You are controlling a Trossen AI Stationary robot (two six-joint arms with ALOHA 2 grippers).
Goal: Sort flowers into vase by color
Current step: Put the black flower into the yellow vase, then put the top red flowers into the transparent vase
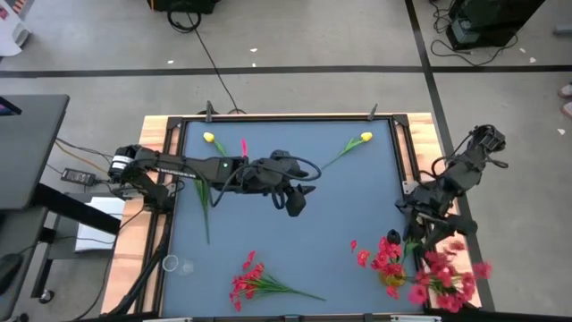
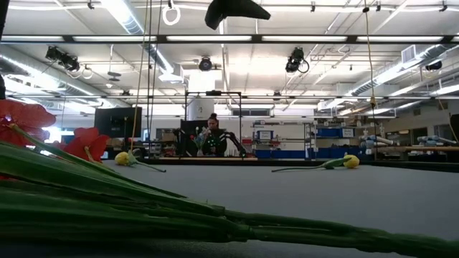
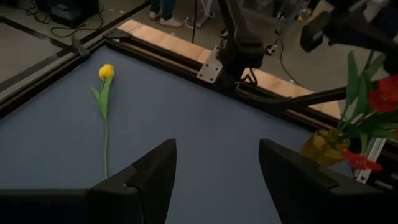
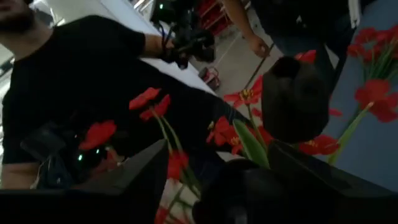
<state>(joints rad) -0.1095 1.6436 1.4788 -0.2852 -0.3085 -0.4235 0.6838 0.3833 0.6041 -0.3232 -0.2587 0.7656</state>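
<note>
Yellow tulips (image 1: 365, 138) flat on table; red bunch (image 1: 246, 282) flat; others upright in vase (image 1: 393, 283).

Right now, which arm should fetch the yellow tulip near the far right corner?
Left, probably. Its open tool hangs mid-table facing that yellow tulip. The right tool is at the vase, open among the red flowers.

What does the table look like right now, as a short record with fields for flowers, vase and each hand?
loose yellow tulips: two, one at far left, one at far right
loose red bunch: near edge
vase: yellowish, near right corner, holds red flowers
left hand: open, empty, over table centre
right hand: open, among the red flowers
</note>
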